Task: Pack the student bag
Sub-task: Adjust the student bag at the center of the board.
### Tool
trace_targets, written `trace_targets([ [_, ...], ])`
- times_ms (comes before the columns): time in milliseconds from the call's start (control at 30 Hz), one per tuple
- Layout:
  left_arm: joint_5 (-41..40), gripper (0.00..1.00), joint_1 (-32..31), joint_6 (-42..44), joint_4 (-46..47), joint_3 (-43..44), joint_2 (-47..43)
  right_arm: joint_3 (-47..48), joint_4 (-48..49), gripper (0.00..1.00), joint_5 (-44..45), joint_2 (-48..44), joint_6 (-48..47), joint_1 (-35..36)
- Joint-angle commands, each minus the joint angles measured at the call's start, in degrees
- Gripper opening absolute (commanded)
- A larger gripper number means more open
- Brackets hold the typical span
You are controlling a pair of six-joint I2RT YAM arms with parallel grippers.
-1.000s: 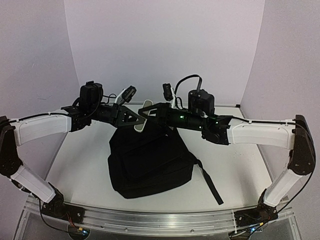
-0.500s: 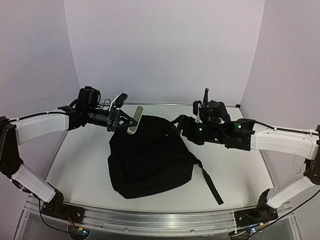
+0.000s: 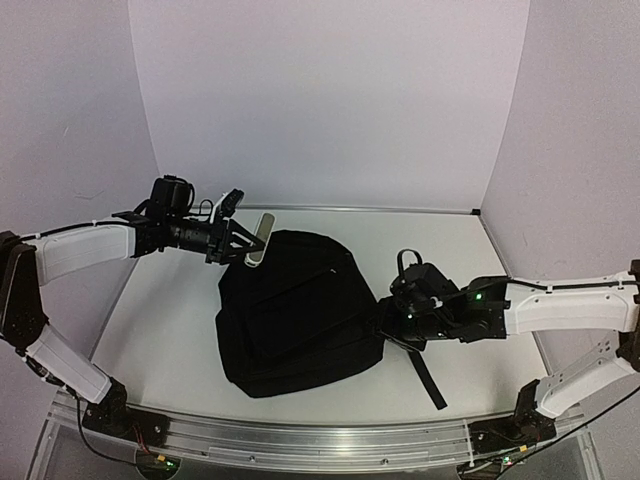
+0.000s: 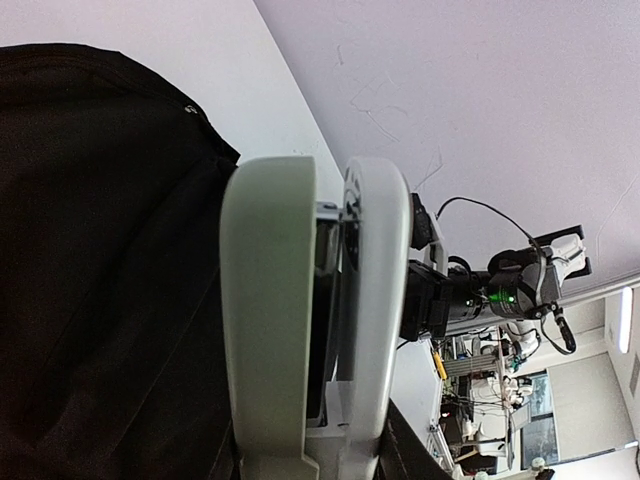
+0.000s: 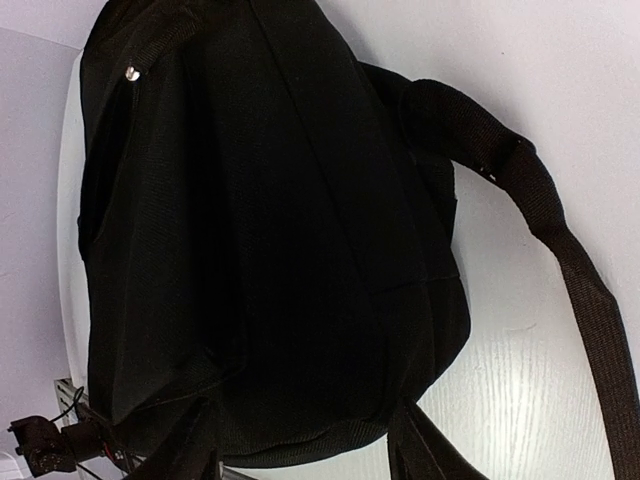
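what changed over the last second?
The right gripper left the meeting point above the student bag, swung right and down, and now sits open at the bag's right edge by the strap. The left gripper pulled back left, to the bag's top-left corner. Bag and strap did not move.

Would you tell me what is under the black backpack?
Only the white table shows around the backpack, with one strap trailing out beside it. Anything beneath is hidden by the fabric.

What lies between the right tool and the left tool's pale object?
Only the black backpack, from the right tool up to the pale object, shown in the top view.
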Motion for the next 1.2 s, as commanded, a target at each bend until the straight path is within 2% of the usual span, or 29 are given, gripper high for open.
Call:
trace_targets([
  [0,0.15,0.00,0.31,1.43,0.26,1.12,-0.23,0.77,3.55,0.48,1.89,3.07,1.32,0.14],
  [100,-0.50,0.00,0.39,1.56,0.06,0.77,-0.87,1.99,3.74,0.37,3.50,5.90,0.15,0.04],
  [233,-0.74,0.00,0.40,2.14,-0.86,0.76,-1.53,3.91,3.74,0.09,5.16,9.60,-2.46,-1.59],
  [300,-0.66,0.00,0.40,2.96,-2.27,1.08,-1.85,4.86,3.77,0.02,5.63,10.33,-6.29,-4.24],
  [367,-0.79,0.00,0.39,3.86,-3.55,1.12,-2.56,5.90,3.80,0.00,5.69,10.62,-10.72,-8.90],
  [467,-0.87,0.00,0.39,4.00,-3.89,0.35,-3.56,9.37,4.20,0.00,5.58,12.30,-22.67,-17.78],
  [600,-0.06,0.00,-0.73,3.22,-3.08,-0.70,-4.20,19.02,5.73,0.00,3.59,18.87,-35.13,-27.28],
  [700,-0.55,0.00,-2.10,2.09,-1.14,-1.53,-4.46,28.17,6.25,0.01,0.68,25.90,-40.77,-32.15],
  [733,-0.43,0.00,-2.31,1.09,0.26,-2.00,-4.46,31.26,6.14,0.05,0.04,28.01,-41.99,-32.99],
  [800,-0.37,0.00,-2.47,-1.45,3.48,-3.32,-4.67,37.08,5.54,0.22,-0.53,31.24,-44.14,-33.85],
  [833,-0.48,0.00,-2.49,-2.34,5.10,-3.77,-4.94,39.12,5.00,0.41,-0.41,32.19,-44.82,-33.92],
  [867,-0.86,0.00,-2.49,-3.00,6.06,-4.16,-5.12,41.08,4.08,0.53,-0.33,32.45,-45.18,-33.91],
  [900,-1.23,0.00,-2.53,-3.36,6.67,-4.48,-5.27,42.45,2.86,0.60,0.12,32.44,-45.27,-33.89],
  [1033,-2.91,0.00,-2.52,-3.77,7.23,-4.91,-5.40,43.06,0.20,0.74,1.33,29.70,-44.63,-32.70],
  [1167,-2.79,0.00,-2.50,-3.98,7.45,-4.54,-4.28,39.57,-1.90,0.76,2.32,27.11,-43.55,-27.73],
])
